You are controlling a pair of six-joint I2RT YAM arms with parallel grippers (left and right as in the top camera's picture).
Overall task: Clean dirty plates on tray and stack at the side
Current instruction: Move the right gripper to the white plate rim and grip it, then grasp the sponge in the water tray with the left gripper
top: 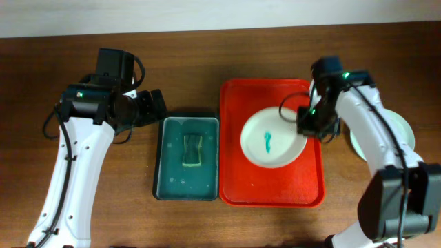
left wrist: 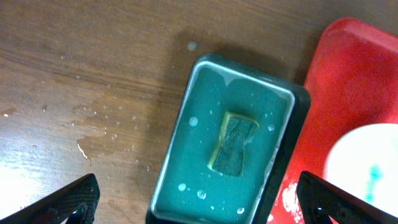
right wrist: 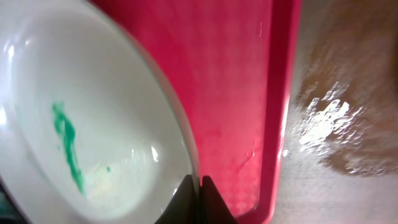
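Right pincer [right wrist: 194,186]: is clamping shut on the rim of the white plate [top: 265,155]; only a thin edge is sitting between the fingers in the right wrist view
White plate: is held up off the red tray [top: 234,186], right of centre; the teal smear [top: 268,141] is showing at its middle, so it is not yet wiped
Left pincer [left wrist: 198,179]: is hanging with its fingers wide apart and gripping nothing; it is hovering just left of the green tray [top: 165,186], where the sponge [top: 191,150] is lying in water
Side plate [top: 408,132]: is sitting on the worktop [top: 138,220] right of the red tray, partly hidden under the right arm; how many are lying there, I cannot tell
Risk of slipping: the glazed rim is offering little to hold; a quick lift or twist is likely to let the plate swing down or drop
Risk of dragging: a pull sideways is likely to be shoving the plate against the raised rim and shifting the whole red tray
Risk of a dirty stack: carrying this plate aside now is putting the smear onto the side plate
Risk at the sponge: a wide-open approach is likely to be nudging the green tray and spilling water
Wet patch [right wrist: 323,118]: is glistening beside the red tray; a plate set there is likely to be sliding
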